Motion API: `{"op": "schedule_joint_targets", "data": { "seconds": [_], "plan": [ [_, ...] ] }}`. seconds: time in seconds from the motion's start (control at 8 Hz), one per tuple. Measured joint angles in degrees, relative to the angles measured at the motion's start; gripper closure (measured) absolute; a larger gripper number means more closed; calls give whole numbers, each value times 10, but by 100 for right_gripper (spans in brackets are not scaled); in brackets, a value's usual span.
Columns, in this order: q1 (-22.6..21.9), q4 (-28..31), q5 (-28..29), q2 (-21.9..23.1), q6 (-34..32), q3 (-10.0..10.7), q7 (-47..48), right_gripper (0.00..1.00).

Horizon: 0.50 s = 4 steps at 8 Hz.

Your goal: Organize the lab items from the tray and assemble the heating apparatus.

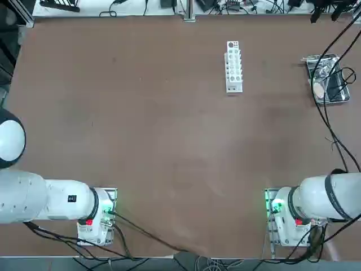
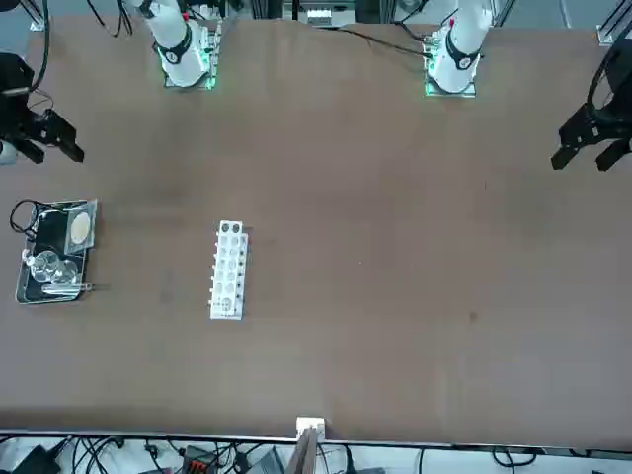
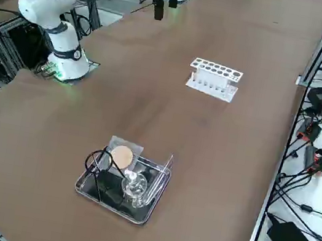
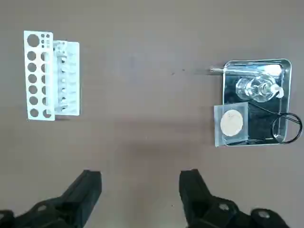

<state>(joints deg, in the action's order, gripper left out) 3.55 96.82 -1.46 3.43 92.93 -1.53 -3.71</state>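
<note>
The shiny metal tray lies near the table's far right edge and holds four lab items. The clear glass burner lies on its side in it. Beside the burner is the grey square mesh with a tan centre, overhanging the rim. The black wire ring stand rests across the tray with its ring sticking out over the edge. My right gripper hovers high above the table, open and empty, well short of the tray.
A white test-tube rack stands in the far middle of the table, left of the tray. A thin glass rod lies along one end of the tray. Black cables hang past the tray's near side.
</note>
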Motion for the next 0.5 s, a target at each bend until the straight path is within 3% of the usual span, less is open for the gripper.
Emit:
{"op": "schedule_joint_targets", "data": {
  "seconds": [0.5],
  "plan": [
    [-2,-9,2,-1,2,0,-4,0]
  ]
}}
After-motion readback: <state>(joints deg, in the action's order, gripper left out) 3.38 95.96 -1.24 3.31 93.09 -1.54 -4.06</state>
